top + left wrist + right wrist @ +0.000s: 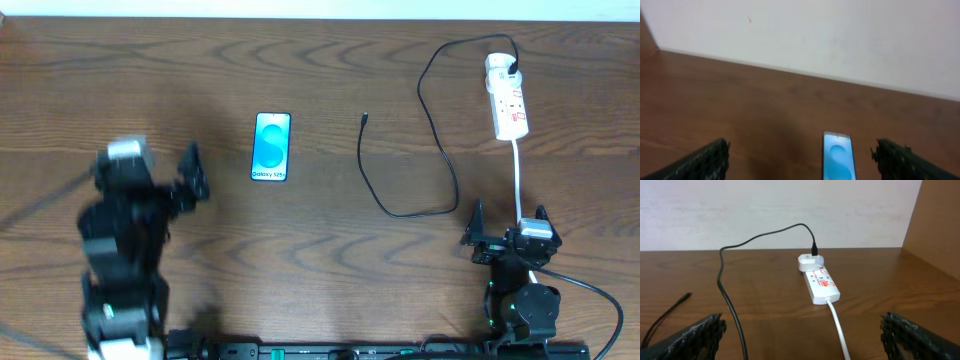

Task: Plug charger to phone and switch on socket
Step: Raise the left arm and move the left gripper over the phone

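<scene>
light: we see soft, even room light, shadows faint | blur: we find the left arm [125,250] smeared overhead, the left wrist view soft throughout | focus: right wrist view crisp

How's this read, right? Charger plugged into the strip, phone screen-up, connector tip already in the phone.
Wrong on the tip. The overhead view shows the connector tip of the charger lying loose, right of the phone and apart from it. Plug in the socket and phone screen-up stand.
</scene>
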Motion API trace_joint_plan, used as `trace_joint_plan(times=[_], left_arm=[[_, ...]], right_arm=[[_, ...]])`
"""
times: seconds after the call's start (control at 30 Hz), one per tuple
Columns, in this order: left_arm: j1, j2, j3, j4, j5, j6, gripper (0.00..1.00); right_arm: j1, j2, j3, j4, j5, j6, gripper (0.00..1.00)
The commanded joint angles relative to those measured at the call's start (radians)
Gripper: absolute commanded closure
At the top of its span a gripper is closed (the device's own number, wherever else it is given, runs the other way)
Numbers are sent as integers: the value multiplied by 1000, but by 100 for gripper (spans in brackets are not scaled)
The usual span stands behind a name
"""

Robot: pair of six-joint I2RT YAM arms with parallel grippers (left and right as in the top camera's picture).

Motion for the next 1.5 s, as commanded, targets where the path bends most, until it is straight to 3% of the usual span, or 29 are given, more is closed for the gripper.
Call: trace_joint_plan(times=[0.0, 0.17, 0.37, 0.9, 1.2, 1.47], left_arm=[[-5, 212, 237, -110, 62, 39, 6], [-6, 573, 658, -443, 112, 108, 6], [-7, 803, 913, -618, 112, 113, 6], [-23, 846, 936, -650, 104, 117, 6], [-191, 850, 936, -684, -86, 100, 6], [-255, 933, 949, -681, -116, 47, 6]], right_arm=[[-5, -5, -2, -4, 4, 0, 1], [-5, -5, -2, -4, 4, 0, 1], [-5, -5, -2, -4, 4, 0, 1], [-5, -5, -2, -4, 4, 0, 1], [-5, -5, -2, -4, 4, 0, 1], [-5, -5, -2, -4, 4, 0, 1]])
